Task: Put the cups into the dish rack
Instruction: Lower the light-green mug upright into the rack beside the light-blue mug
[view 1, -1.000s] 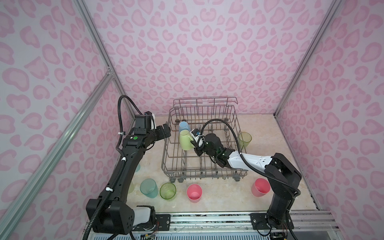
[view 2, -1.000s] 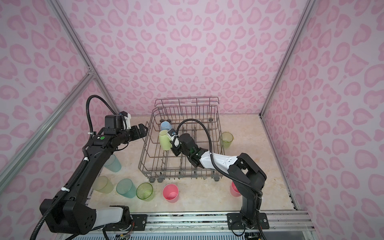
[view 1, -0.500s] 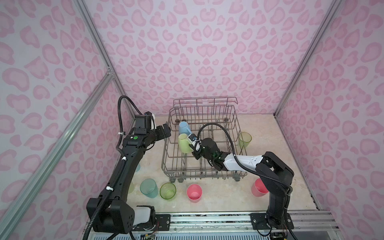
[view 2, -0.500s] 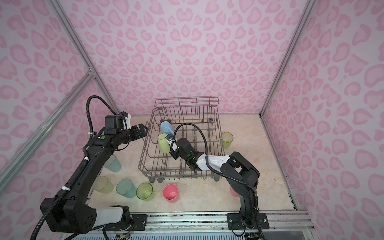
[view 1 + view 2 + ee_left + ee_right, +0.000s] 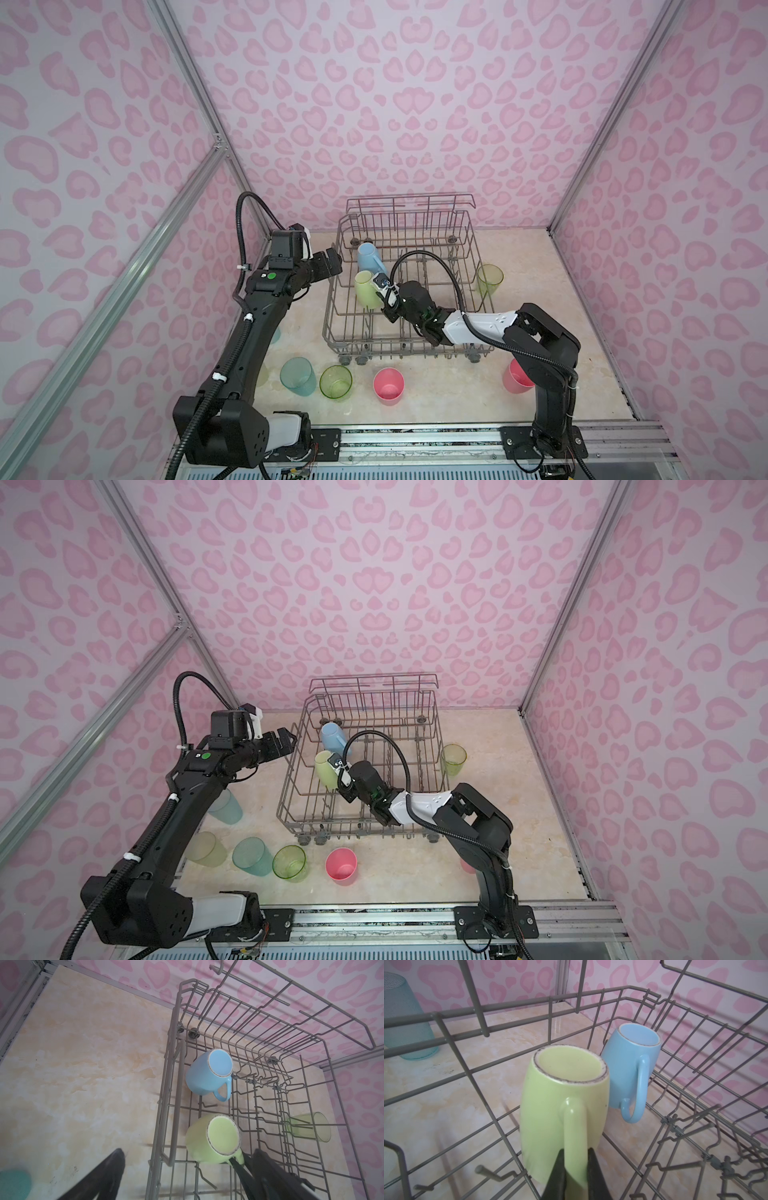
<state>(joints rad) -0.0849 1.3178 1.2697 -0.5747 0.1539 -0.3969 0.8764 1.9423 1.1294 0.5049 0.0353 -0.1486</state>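
- Right arm (image 5: 478, 325) has swung lower and leftward, bringing pale yellow-green handled mug (image 5: 366, 289) upside down into grey wire dish rack (image 5: 415, 226).
- Right gripper (image 5: 576, 1150) pinches its handle; left gripper (image 5: 332, 262) spread, empty.
- Light-blue handled mug (image 5: 368, 257) racked; seven plastic tumblers (image 5: 388, 385) remain outside.

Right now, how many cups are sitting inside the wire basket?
2. A blue mug sits near the back left corner of the basket. A yellow-green mug is just in front of it, its handle pinched by the right hand. None seems hidden.
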